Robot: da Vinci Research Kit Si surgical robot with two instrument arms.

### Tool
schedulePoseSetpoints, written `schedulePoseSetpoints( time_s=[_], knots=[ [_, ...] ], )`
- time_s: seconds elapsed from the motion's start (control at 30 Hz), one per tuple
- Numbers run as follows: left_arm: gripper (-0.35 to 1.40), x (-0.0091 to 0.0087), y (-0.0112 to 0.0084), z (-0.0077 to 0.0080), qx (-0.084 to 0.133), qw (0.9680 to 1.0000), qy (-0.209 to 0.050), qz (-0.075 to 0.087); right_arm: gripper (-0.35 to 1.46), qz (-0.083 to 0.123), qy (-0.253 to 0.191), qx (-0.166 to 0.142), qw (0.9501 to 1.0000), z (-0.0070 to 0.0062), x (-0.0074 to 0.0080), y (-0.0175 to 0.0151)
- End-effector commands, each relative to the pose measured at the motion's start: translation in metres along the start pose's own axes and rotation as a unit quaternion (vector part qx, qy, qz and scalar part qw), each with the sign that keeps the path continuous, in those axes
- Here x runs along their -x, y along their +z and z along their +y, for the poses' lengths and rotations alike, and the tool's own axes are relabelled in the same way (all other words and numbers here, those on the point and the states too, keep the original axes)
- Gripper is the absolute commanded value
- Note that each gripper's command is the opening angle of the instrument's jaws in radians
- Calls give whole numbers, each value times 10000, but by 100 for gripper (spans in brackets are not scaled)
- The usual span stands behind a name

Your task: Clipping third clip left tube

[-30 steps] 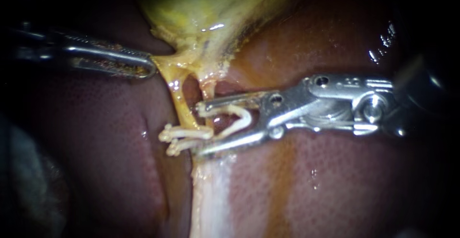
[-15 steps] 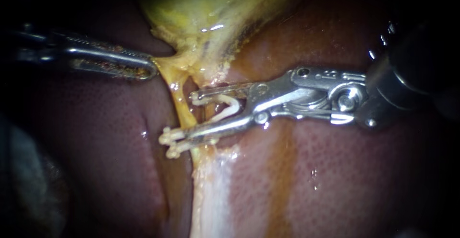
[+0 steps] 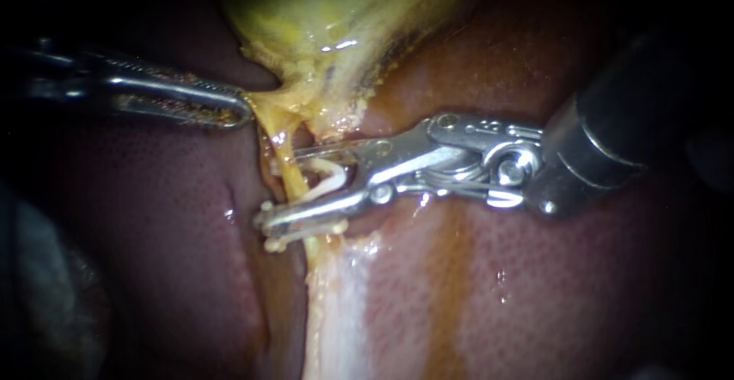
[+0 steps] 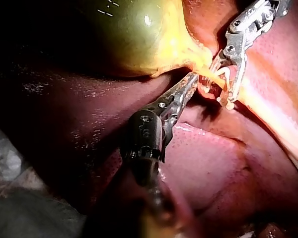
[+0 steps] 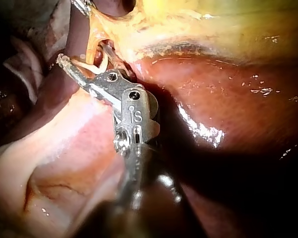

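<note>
Endoscope view: the gallbladder [image 3: 321, 13] sits at 12 o'clock, yellow-green, and the liver [image 3: 535, 288] fills the field from 3 round to 9 o'clock.

The left instrument [image 3: 235, 109] enters from 9 o'clock. Its jaws lie together, clamped on yellow tissue at the neck of the gallbladder, about 10 o'clock from centre.

The left tube [image 3: 288, 173], a yellow strand, runs from that neck toward 6 o'clock, just off centre.

The right instrument [image 3: 275, 190] enters from 2 o'clock. Its jaws stand apart, one on each side of the left tube, and grip a white clip [image 3: 330, 172] between them. The clip's legs are spread and the tube crosses the gap.

The fitted clips [image 3: 271, 244] on the same tube show only as white ends along the lower jaw, toward 7 o'clock.

The right wrist view agrees: the jaws are spread about the yellow strand
</note>
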State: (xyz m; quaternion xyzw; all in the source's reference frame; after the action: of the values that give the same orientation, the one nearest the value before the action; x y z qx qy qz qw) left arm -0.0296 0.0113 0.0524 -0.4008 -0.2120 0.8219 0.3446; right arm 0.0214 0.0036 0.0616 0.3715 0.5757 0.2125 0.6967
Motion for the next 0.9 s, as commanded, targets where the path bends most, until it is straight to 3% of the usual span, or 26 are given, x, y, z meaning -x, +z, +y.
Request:
schedulePoseSetpoints(
  time_s=[0.03,0.27,0.47,0.63,0.9],
  knots=[
    [-35,0,0,0,-4,10000,-3,-1,46,54,6,-8,10000,1,-3,1],
    [-35,0,1,0,9,10000,-2,-3,46,335,81,-105,9993,-1,-26,0],
    [-35,0,1,0,9,10000,-2,-3,45,542,162,-210,9982,-16,-52,-6],
    [-35,1,1,0,11,10000,0,-4,42,554,195,-268,9979,-28,-65,-8],
    [-35,1,1,0,10,10000,1,-3,28,586,342,-296,9973,-31,-74,-15]
  ],
)
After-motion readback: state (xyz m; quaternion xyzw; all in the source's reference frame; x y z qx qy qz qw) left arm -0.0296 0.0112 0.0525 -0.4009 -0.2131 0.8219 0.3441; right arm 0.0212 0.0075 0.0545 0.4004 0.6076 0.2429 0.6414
